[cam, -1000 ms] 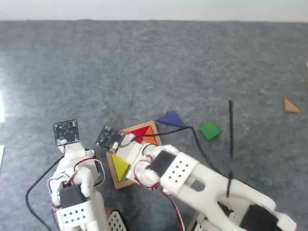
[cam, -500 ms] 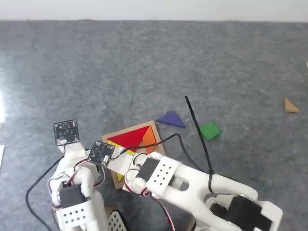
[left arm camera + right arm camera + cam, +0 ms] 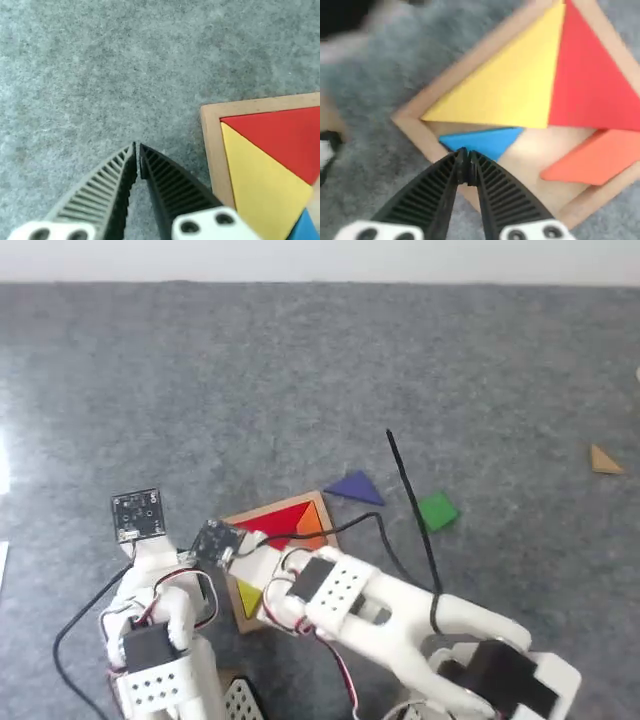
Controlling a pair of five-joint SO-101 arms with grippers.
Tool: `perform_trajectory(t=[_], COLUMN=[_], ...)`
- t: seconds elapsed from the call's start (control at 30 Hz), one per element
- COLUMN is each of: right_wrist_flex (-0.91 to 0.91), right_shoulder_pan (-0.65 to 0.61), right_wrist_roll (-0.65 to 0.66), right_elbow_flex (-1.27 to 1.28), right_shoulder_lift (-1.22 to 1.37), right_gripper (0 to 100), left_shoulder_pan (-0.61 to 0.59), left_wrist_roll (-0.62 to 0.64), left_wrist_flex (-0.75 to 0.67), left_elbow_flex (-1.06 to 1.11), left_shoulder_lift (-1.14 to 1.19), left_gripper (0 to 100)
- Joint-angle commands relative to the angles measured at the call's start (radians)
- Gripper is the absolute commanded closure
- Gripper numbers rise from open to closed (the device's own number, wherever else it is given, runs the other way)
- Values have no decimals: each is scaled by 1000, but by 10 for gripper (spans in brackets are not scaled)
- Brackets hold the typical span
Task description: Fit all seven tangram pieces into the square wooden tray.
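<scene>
The square wooden tray [image 3: 270, 506] lies near the front of the table, partly under my right arm [image 3: 400, 615]. Inside it are a red triangle [image 3: 590, 85], a yellow triangle [image 3: 510, 90], an orange piece [image 3: 592, 155] and a small blue triangle [image 3: 482, 141]. My right gripper [image 3: 465, 152] is shut, with its tips at the blue triangle's edge by the tray rim [image 3: 415, 130]. Beside the tray's corner [image 3: 210, 150], my left gripper [image 3: 137, 147] hangs shut over bare carpet. A purple triangle [image 3: 355, 488], a green square [image 3: 437, 511] and a tan triangle [image 3: 604, 460] lie outside the tray.
Grey carpet covers the whole table. A black cable [image 3: 410, 500] arches up from the right arm over the area between the tray and the green square. The left arm [image 3: 155, 640] stands at the front left, close to the tray.
My right arm has swung left across the tray, uncovering more of the red and orange pieces, then edged back slightly. The left arm has stayed put.
</scene>
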Motion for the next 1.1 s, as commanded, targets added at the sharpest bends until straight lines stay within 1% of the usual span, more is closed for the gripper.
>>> perform_trajectory(t=[0.0,0.13,0.37,0.47,0.7,0.8,0.9,1.07], right_wrist_flex=[-24,-19,-5,30,31,70,116,120], right_shoulder_pan=[19,25,110,124,166,159,140,50], right_wrist_roll=[-12,-14,-12,-9,-5,2,-6,-20], right_elbow_flex=[-78,-112,-110,-114,-115,-121,-126,-124], right_shoulder_lift=[45,113,105,105,104,76,-5,-76], right_gripper=[990,991,991,991,991,991,991,990], left_shoulder_pan=[0,0,0,0,0,0,0,0], left_wrist_roll=[-5,-5,-5,-5,-5,-5,-5,-5], left_wrist_flex=[8,8,8,8,8,8,8,8], left_elbow_flex=[-7,-7,-7,-7,-7,-7,-7,-7], left_shoulder_lift=[-18,-18,-18,-18,-18,-18,-18,-18], left_gripper=[987,987,987,987,987,987,987,987])
